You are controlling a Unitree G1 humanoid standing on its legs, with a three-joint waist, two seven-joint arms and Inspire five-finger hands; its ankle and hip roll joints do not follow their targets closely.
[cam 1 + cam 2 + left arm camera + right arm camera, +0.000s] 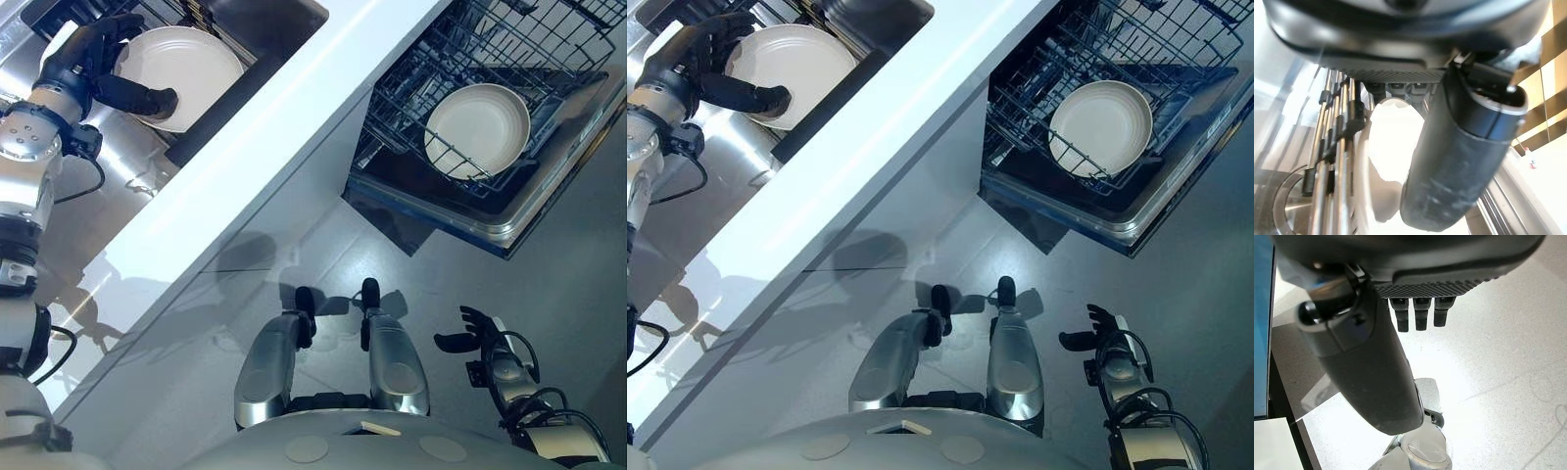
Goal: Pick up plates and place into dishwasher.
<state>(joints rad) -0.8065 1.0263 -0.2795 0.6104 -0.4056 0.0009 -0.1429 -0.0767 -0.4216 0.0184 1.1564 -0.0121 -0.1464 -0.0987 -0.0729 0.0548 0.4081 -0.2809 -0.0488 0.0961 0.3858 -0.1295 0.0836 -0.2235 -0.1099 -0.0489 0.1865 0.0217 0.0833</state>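
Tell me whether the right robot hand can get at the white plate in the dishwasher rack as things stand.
Probably yes: the right robot hand hangs open and empty low by the floor, and the round white plate stands in the pulled-out wire dishwasher rack, uncovered from above.

A white table (pixel 245 147) runs diagonally through the head views, with a steel sink (pixel 284 29) sunk into it, where a white plate (pixel 186 59) lies flat on a rack of metal rods. Beside the table, the dishwasher's dark wire rack (pixel 549 59) is drawn out over the grey floor (pixel 578 245) and carries a second white plate (pixel 477 129) leaning among its tines.
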